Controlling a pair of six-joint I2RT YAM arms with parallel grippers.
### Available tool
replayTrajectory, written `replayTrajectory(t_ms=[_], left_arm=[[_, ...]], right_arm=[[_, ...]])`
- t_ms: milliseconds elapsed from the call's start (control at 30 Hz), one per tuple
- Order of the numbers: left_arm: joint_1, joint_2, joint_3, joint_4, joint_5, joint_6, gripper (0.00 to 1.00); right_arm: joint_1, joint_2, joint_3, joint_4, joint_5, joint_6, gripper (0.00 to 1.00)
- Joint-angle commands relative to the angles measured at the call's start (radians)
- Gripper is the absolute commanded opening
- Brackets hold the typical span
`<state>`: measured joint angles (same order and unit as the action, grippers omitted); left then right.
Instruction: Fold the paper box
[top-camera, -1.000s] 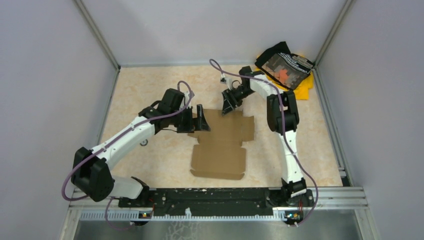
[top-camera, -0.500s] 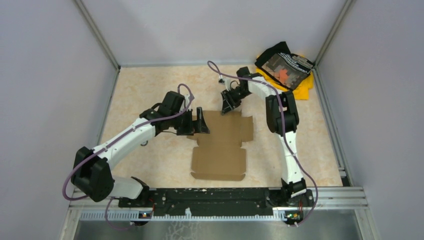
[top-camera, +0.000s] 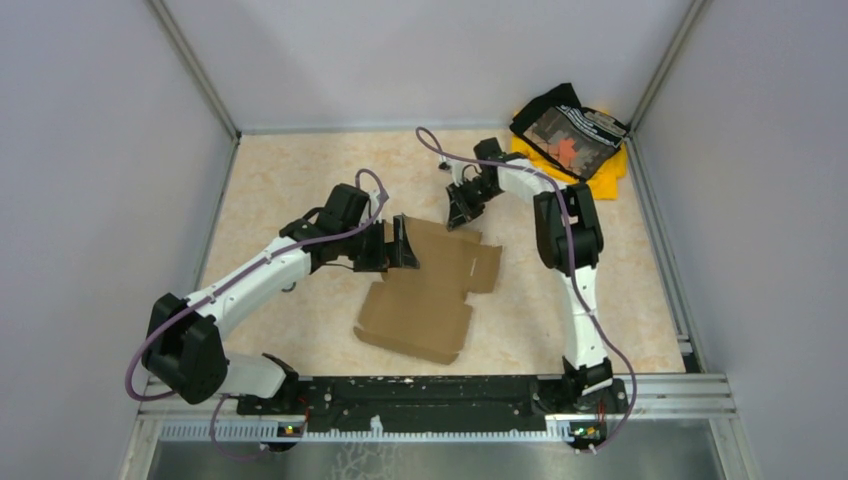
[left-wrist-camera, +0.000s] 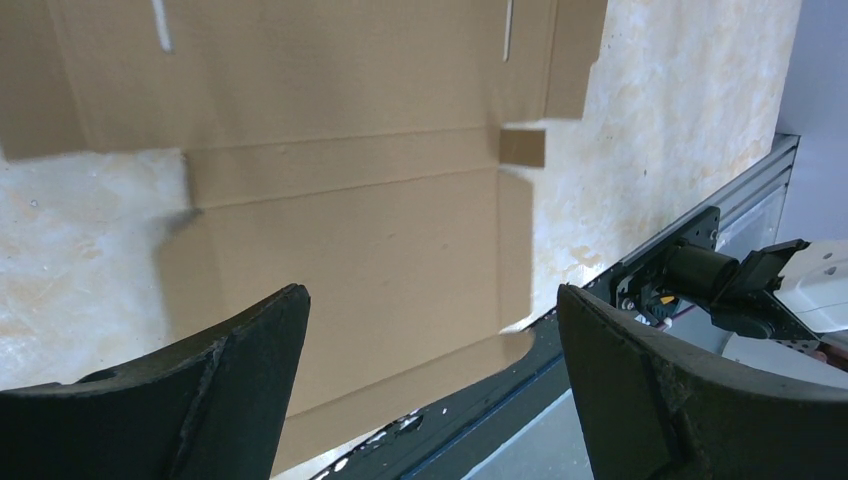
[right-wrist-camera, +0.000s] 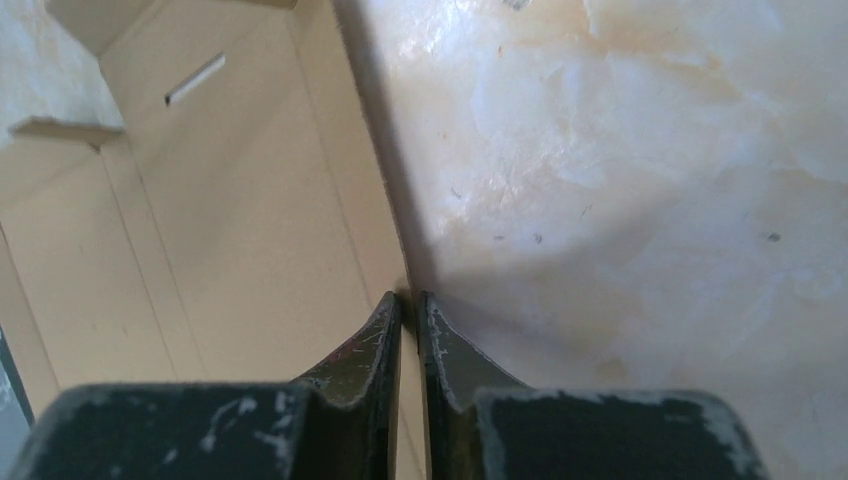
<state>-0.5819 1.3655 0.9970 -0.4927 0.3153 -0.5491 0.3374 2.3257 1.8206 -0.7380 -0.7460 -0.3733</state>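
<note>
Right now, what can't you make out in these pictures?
Top view: whether the left gripper touches the box; the gripper covers that edge.
Left wrist view: the rest of the box, cut off by the top edge.
Right wrist view: how deep the cardboard sits in the right gripper; its fingers hide it.
Top view: the cloth's print, too small.

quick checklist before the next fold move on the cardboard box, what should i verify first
1. Right gripper has hold of the flat brown corrugated-cardboard box: ok, its fingers are closed on the far edge.
2. Left gripper is ready to grasp: ok, it is wide open over a panel.
3. Left gripper is touching the cardboard: cannot tell.
4. Box is square to the arms: not ok, it lies skewed in the top view.
5. A panel is folded up: not ok, the sheet looks flat.
6. Yellow and black cloth pile is clear of the box: ok, it sits apart in the far right corner.
</note>
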Motion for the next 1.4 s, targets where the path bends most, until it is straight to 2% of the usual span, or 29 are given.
replayTrajectory(t_ms=[0, 133, 433, 833, 1000, 1200, 1367], left_arm=[[0.004, -0.013, 0.008, 0.035, 0.007, 0.014, 0.99], [0.01, -0.003, 0.016, 0.06, 0.003, 0.017, 0.99], [0.07, 0.04, 0.032, 0.161, -0.023, 0.025, 0.99], [0.169, 0.081, 0.004, 0.385, 0.008, 0.003, 0.99], [0.252, 0.116, 0.006, 0.449, 0.044, 0.004, 0.99], [0.343, 0.245, 0.048, 0.527, 0.122, -0.003, 0.99], [0.388, 0.397, 0.115, 0.605, 0.251, -0.047, 0.99]], right_arm=[[0.017, -0.096, -0.108, 0.09, 0.118, 0.017, 0.06], [0.024, -0.187, -0.223, 0.184, 0.207, 0.057, 0.0], [0.089, -0.408, -0.426, 0.338, 0.494, 0.131, 0.0], [0.195, -0.597, -0.499, 0.306, 0.896, 0.187, 0.0], [0.243, -0.674, -0.534, 0.301, 1.032, 0.179, 0.0], [0.299, -0.708, -0.556, 0.287, 1.192, 0.147, 0.0], [0.34, -0.699, -0.557, 0.283, 1.317, 0.112, 0.0]])
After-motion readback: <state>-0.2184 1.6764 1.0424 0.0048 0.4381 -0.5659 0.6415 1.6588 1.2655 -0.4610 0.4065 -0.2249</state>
